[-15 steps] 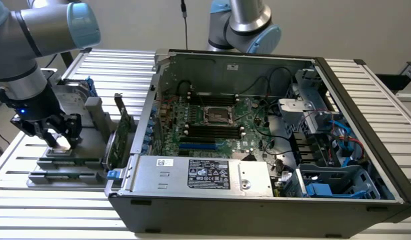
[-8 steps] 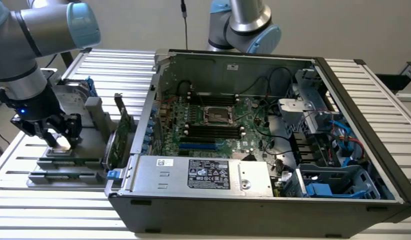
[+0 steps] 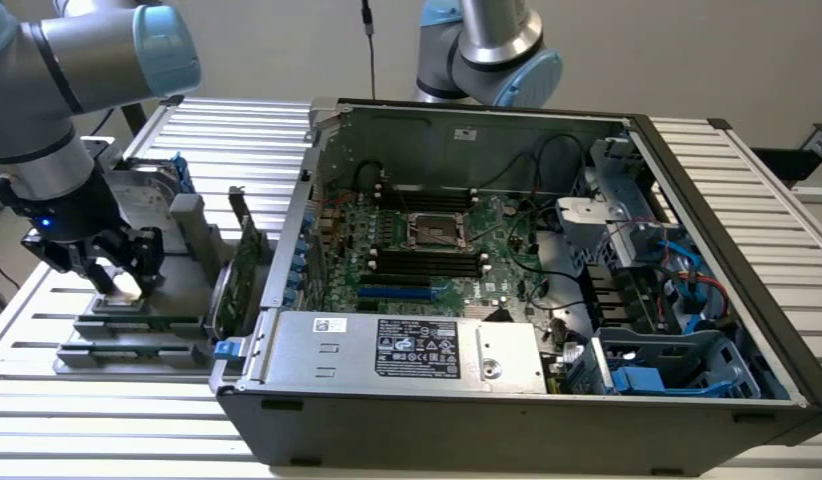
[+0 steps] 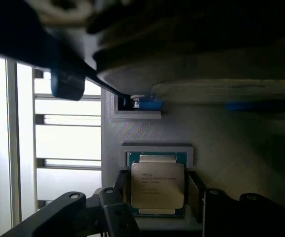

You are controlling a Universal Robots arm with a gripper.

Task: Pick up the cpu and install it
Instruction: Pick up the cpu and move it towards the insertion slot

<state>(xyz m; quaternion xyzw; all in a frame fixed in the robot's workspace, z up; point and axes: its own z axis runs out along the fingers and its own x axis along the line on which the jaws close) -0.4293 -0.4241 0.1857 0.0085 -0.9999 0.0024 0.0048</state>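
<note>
1. The cpu [image 4: 157,185] lies flat in a shallow recess of a grey printed holder [image 4: 147,131]. Its shiny metal lid faces up, with a thin green rim showing around it.
2. In the exterior view the holder sits on the slatted bench [image 3: 384,455], at the exterior view's left of the open computer case [image 3: 731,200] and just beside an upright green circuit card [image 3: 238,270].
3. The end effector [image 3: 114,272] is low over the holder. In the wrist view its fingers [image 4: 118,195] are spread and straddle the chip, one at each of two opposite edges. I cannot tell whether either finger is touching the rim yet, and the chip looks seated, not lifted.
4. The motherboard's empty socket [image 3: 435,232] is well apart from the chip, inside the case.
5. Judged from its look, the chip is light, thin and stiff. The polished lid would be slippery, and the underside contacts are likely delicate.
6. The sensible hold is on the two opposite edges of the rim, squarely and level, with modest squeeze so it neither tilts nor pops out.
</note>
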